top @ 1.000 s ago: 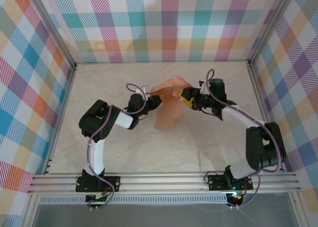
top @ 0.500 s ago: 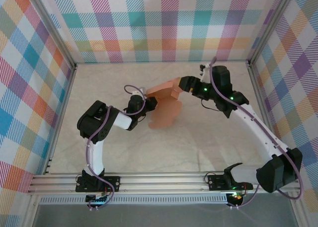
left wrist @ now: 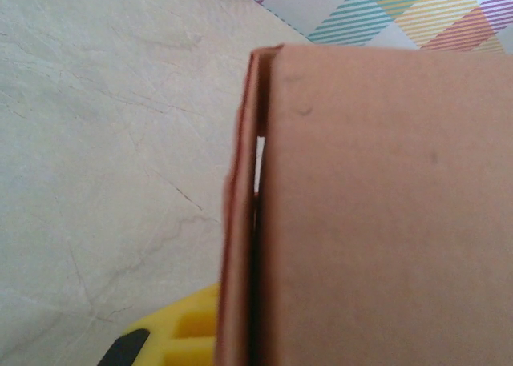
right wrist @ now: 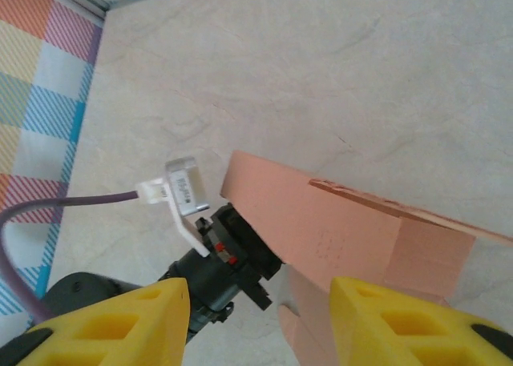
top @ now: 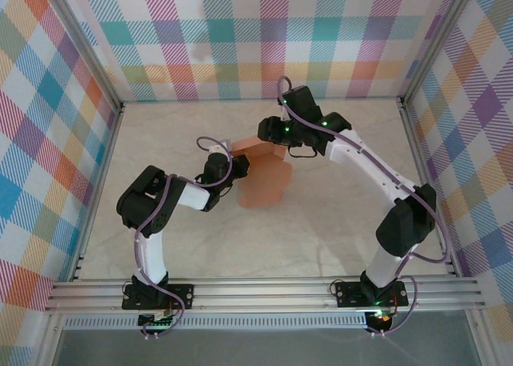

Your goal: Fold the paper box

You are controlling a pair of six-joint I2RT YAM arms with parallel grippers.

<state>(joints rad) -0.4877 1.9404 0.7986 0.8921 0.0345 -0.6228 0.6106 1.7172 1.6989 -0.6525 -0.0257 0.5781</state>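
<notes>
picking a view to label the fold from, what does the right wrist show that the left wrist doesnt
Right wrist adds: the right gripper with jaws apart, the left arm's dark wrist with its purple cable, and the paper box from outside as a bent panel. Left wrist adds: a close look along the box's edge, two card layers with a thin gap, beside one yellow finger. Shared: the salmon card, the marbled table and the plaid wall.

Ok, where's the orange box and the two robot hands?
paper box (top: pixel 264 186): top view, flat lower panel.
left gripper (top: pixel 237 168): top view, tip at the box's edge.
right gripper (right wrist: pixel 258 294): right wrist view, between its yellow fingers.
</notes>
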